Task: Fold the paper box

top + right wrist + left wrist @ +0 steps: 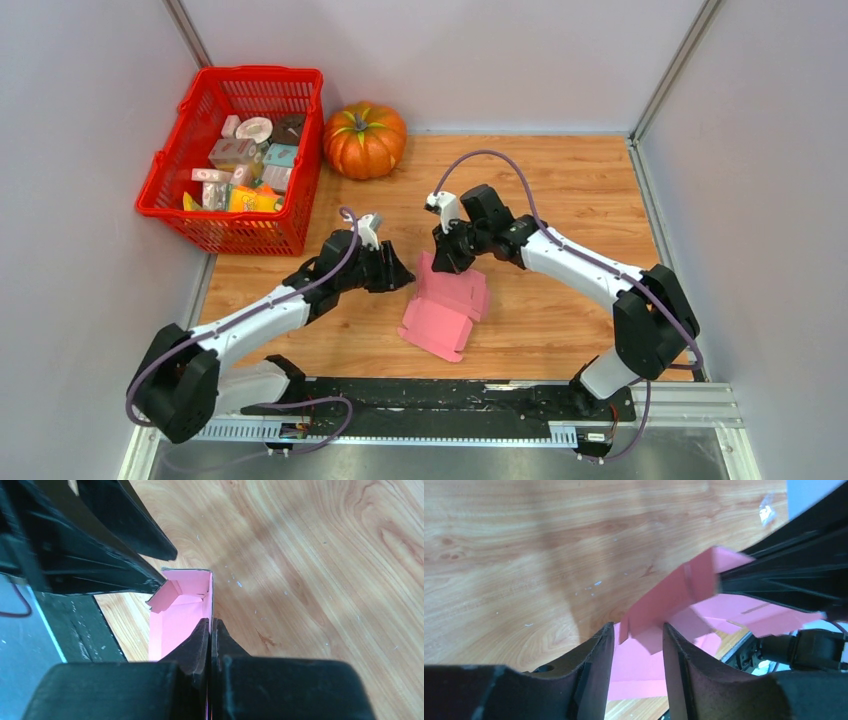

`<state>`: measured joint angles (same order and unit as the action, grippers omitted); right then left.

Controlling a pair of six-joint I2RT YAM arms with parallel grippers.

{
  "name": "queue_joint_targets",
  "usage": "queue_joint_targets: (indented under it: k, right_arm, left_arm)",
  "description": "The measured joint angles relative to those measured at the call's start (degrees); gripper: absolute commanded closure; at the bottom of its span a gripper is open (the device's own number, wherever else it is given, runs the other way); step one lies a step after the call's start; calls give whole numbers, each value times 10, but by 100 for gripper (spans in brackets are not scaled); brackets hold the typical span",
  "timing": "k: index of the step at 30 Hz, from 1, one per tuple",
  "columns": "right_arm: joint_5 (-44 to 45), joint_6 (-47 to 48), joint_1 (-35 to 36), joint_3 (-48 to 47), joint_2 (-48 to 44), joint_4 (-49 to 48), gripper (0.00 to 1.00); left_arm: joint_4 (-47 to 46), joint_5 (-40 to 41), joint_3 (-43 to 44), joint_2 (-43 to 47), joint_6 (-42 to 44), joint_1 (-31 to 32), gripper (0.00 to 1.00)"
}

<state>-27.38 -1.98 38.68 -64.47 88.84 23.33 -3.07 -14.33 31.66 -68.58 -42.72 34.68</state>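
Observation:
The pink paper box [440, 318] lies partly folded on the wooden table, its far walls raised. My right gripper [447, 260] is shut on the box's far wall; in the right wrist view its gripper [211, 623] pinches the upright pink wall, with the box [177, 615] to its left. My left gripper [402, 273] is at the box's left far corner. In the left wrist view that gripper [638, 630] is open, with a raised flap of the box [674, 595] just past the fingertips. The right gripper's black body [789, 575] holds the flap's far end.
A red basket [250, 72] with several small packages stands at the back left. An orange pumpkin [364, 140] sits beside it. Grey walls close the table at left, back and right. A black rail [450, 398] runs along the near edge.

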Motion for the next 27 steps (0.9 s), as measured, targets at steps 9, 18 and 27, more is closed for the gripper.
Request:
queue_joint_targets:
  k: [9, 18, 27]
  right_arm:
    - [8, 89, 23, 7, 0, 2, 100]
    - [2, 124, 22, -9, 1, 7, 100]
    - [-21, 156, 21, -15, 11, 13, 100]
  left_arm:
    - [75, 36, 32, 110, 86, 5, 39]
    - [124, 82, 75, 71, 134, 35, 42]
    - [163, 123, 85, 49, 179, 36, 58]
